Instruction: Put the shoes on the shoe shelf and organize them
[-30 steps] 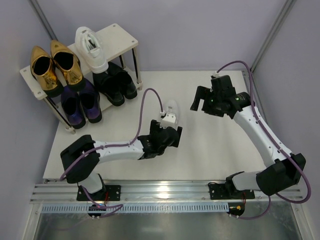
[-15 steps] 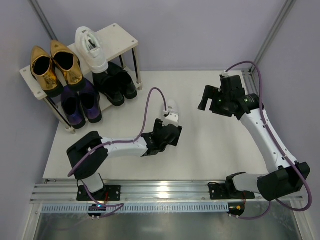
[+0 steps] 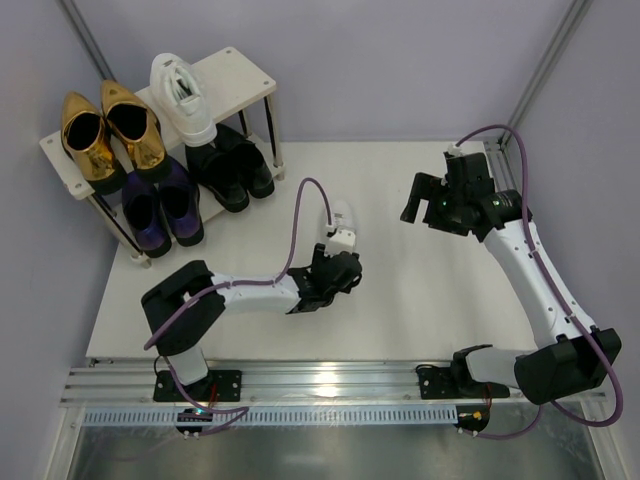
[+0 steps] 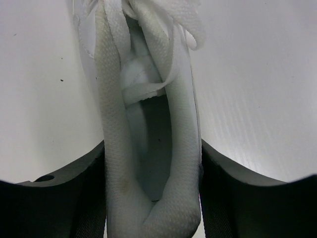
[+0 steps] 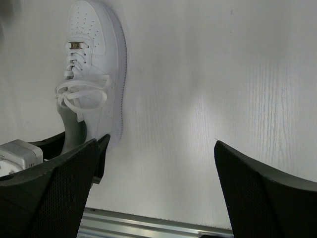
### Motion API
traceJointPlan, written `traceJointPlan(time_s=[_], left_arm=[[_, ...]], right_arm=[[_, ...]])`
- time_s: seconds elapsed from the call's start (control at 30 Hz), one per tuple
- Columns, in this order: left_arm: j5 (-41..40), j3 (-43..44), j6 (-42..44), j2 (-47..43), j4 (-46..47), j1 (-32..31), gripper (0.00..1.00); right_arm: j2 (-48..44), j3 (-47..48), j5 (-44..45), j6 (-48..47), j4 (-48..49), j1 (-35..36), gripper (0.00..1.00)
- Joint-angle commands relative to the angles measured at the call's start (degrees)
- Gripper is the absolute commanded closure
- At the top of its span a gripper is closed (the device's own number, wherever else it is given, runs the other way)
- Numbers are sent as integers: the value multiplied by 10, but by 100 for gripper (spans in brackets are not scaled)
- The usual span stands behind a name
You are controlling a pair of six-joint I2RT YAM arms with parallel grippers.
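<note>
The white table (image 3: 420, 300) bears the shoe shelf (image 3: 245, 72) at far left; a white sneaker (image 5: 96, 64) lies mid-table.

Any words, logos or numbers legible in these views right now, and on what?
No text can be read in any view.
Small metal lace tag on the white sneaker lying on the table: too small to read.
Nothing else in the views shows lettering.
</note>
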Motion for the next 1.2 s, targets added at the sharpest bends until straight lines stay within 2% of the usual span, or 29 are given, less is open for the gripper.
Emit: traceJointPlan(time_s=[0.0, 0.03, 0.07, 0.27, 0.43, 0.6, 0.67, 0.77, 0.93, 0.97, 1.0, 1.07, 1.1, 1.17], left_arm=[[-42, 24, -37, -19, 3, -3, 78], [-46, 26, -46, -19, 3, -4, 94], [-56, 30, -50, -19, 3, -6, 100], [-97, 101, -58, -10, -72, -26, 100], [-146, 204, -64, -2, -173, -32, 100], [-158, 239, -59, 19, -189, -32, 100], [-146, 258, -79, 41, -243, -28, 100], [-125, 250, -147, 71, -287, -27, 100], [-70, 173, -269, 85, -290, -27, 98], [-66, 169, -282, 88, -296, -27, 92], [-68, 166, -290, 89, -305, -27, 70], [-77, 170, -303, 86, -315, -27, 45], [-87, 172, -305, 83, -320, -27, 25], [-95, 181, -308, 73, -322, -28, 11]], right_arm=[[-13, 1, -6, -12, 5, -2, 2], [-13, 1, -6, -13, 4, -3, 2], [-13, 1, -7, -14, 5, -2, 2], [-15, 3, -7, -17, 8, -3, 2], [-16, 3, -6, -19, 10, -2, 2], [-15, 4, -9, -20, 10, -4, 2], [-14, 3, -11, -21, 10, -3, 2], [-19, -4, -12, -23, 11, -4, 2], [-22, -20, -20, -23, 15, -4, 2], [-24, -20, -20, -23, 15, -4, 2], [-25, -22, -22, -23, 17, -4, 2], [-26, -28, -23, -23, 18, -5, 2], [-27, -29, -24, -23, 19, -5, 2], [-28, -35, -25, -25, 21, -6, 2]])
